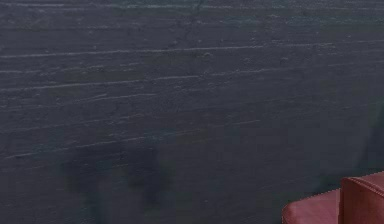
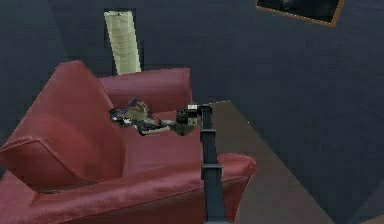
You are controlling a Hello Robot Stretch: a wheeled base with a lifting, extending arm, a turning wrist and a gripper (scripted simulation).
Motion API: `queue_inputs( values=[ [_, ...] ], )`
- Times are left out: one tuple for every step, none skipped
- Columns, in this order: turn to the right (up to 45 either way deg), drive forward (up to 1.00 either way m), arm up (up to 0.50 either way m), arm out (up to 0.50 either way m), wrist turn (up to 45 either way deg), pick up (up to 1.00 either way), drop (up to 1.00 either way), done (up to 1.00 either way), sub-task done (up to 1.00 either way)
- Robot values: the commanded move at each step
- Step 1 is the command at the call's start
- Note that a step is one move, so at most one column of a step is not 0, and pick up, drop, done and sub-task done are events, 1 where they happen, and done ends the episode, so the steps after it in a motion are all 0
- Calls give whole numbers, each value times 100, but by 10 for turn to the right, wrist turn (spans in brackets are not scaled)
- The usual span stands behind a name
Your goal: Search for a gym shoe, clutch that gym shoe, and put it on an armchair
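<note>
A red armchair takes up the arm side view's left and middle. Its corner also shows at the forward view's bottom right as a red armchair. My arm rises from the bottom edge over the chair's armrest. At its far end the gripper reaches left above the seat, close to the backrest. A small grey-brown thing, perhaps the gym shoe, sits right at the fingers with the chair's cushion behind it. I cannot tell whether the gripper holds it or whether it rests on the chair.
A dark wall stands close ahead in the forward view. Behind the armchair stands a tall pale panel. A framed picture hangs at the upper right. Brown floor lies to the right of the chair.
</note>
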Motion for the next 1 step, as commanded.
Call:
queue_inputs(
  values=[
    [0,0,0,0,0,0,100,0,0]
  ],
)
